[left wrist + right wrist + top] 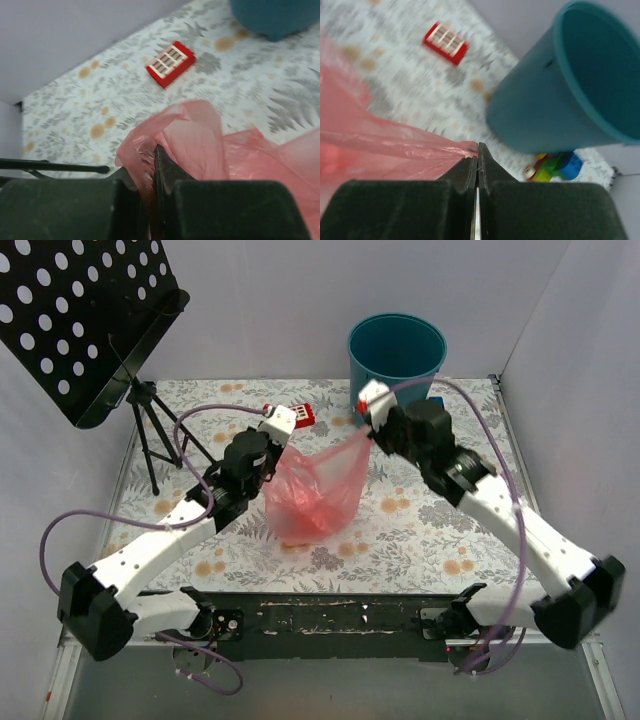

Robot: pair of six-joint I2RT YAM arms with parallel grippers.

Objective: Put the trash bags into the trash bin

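A translucent red-pink trash bag [315, 490] hangs stretched between my two grippers, its bottom resting on the flowered table. My left gripper [272, 458] is shut on the bag's left edge; in the left wrist view the film [200, 145] bunches between the fingers of that gripper [152, 150]. My right gripper [372, 434] is shut on the bag's upper right corner, and the film [380, 150] is pulled taut from its closed tips [478, 147]. The teal trash bin [397, 345] stands upright at the back, just behind the right gripper, its mouth [600, 65] open.
A small red block with a white grid [303, 416] lies behind the left gripper. Colourful toy bricks [557, 165] sit at the bin's base. A black perforated music stand [90, 320] on a tripod [150, 435] occupies the back left. White walls enclose the table.
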